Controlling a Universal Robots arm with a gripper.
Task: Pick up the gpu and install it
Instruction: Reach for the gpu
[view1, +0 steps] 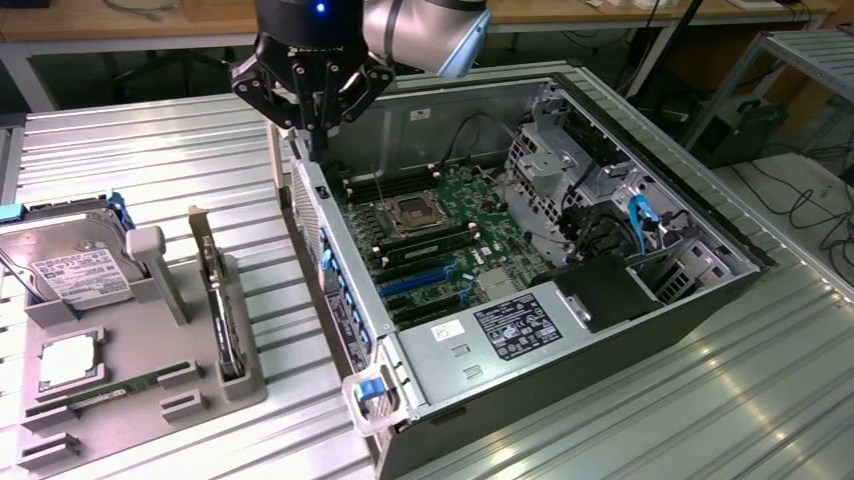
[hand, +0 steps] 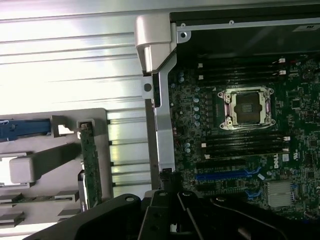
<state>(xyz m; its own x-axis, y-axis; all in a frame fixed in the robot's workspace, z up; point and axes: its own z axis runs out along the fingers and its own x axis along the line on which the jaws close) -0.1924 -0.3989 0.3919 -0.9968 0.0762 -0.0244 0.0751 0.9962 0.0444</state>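
Black gripper (view1: 318, 138), jaws closed on nothing, hangs at the exterior view's upper centre-left, above the open computer case's (view1: 601, 385) left wall. The gpu (view1: 214, 300) stands edge-on in the grey holder (view1: 150, 265), lower left.

Shiny ribbed metal table (view1: 160, 170), matt grey plastic holder (view1: 147, 270), green circuit-board gpu (hand: 91, 160).

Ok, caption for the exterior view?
Shut gripper hovers over the edge of the open PC case; gpu stands edge-on in the gray holder.
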